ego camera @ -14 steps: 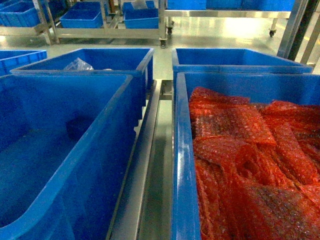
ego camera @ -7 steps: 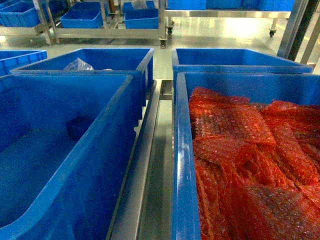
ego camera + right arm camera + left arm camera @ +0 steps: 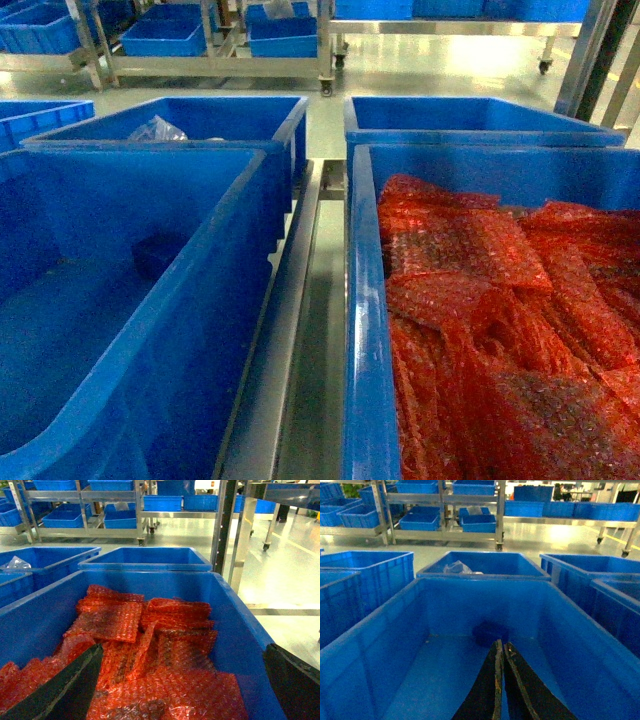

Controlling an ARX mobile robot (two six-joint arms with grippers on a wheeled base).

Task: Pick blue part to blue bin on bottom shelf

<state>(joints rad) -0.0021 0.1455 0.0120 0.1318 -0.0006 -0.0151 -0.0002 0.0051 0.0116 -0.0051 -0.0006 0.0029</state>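
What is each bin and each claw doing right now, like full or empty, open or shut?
Left near bin: nearly empty, one dark blue part at the back.
Right near bin: full of red bubble wrap.
Far left bin: holds a clear plastic bag.
Far right bin: looks empty.
Left claw: shut, holding nothing, over the left bin.
Right claw: open, over the wrap.

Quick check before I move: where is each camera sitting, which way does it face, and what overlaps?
Head: high, facing forward-down between the left bin and red-wrap bin; no robot parts.
Left wrist: above the left bin, facing the dark blue part; shut left gripper shows.
Right wrist: over the red bubble wrap; open right gripper shows.
Shared: both bins, far racks.
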